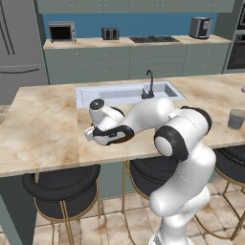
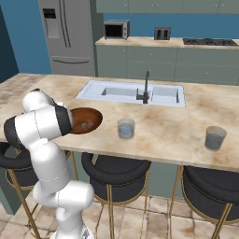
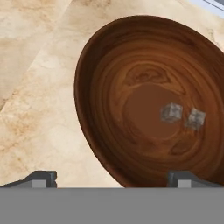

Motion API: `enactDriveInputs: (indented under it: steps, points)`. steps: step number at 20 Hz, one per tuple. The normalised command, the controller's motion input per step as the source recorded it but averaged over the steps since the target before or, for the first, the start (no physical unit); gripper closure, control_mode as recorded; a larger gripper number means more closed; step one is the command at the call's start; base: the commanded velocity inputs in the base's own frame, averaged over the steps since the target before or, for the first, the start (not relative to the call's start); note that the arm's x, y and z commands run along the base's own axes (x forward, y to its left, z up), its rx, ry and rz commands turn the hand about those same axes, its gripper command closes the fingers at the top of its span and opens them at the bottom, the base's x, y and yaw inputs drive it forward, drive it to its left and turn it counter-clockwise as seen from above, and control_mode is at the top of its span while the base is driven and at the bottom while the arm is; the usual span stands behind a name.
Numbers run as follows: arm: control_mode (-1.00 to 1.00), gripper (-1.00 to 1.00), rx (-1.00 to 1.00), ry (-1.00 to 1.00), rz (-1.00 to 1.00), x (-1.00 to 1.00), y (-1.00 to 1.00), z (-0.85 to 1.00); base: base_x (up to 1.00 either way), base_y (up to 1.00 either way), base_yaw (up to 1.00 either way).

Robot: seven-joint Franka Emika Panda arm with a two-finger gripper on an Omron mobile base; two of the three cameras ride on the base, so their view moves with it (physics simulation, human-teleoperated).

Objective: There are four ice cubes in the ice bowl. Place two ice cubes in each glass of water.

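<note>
The arm folds low over the worktop point(image 2: 163, 133), its gripper point(image 3: 111, 177) spread wide and empty above the near rim of the ice bowl point(image 3: 105, 78). Two ice cubes point(image 3: 171, 112) lie inside the bowl, right of centre. One glass point(image 2: 126, 129) stands just beyond the bowl, another point(image 2: 215, 138) well apart.

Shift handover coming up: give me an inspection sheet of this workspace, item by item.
Surface: marble island counter with an inset sink and faucet.
Job's things: wooden ice bowl with two ice cubes visible inside; near glass of water by the bowl, far glass of water toward the counter's end.
Clutter: nothing seen.
Grippers: gripper open, hanging over the bowl, holding nothing.
Cables: nothing seen.
Surroundings: black stools, fridge, microwave, toaster, cooktop.
</note>
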Motion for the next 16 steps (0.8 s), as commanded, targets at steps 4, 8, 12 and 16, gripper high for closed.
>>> enactDriveInputs:
  steps: [4,8,12,16]
  points:
    - [-1.0,-1.0,0.0,0.0,-0.02,0.0,0.06,0.0,0.0,0.0,0.0]
    - [-1.0,-1.0,0.0,0.0,-0.02,0.0,0.0,0.0,0.0,0.0,0.0]
    - [-1.0,-1.0,0.0,0.04,0.0,0.0,0.0,0.0,0.0,0.0,0.0]
    - [-1.0,-1.0,0.0,0.04,0.0,0.04,0.0,-0.14,0.0,0.0,0.0]
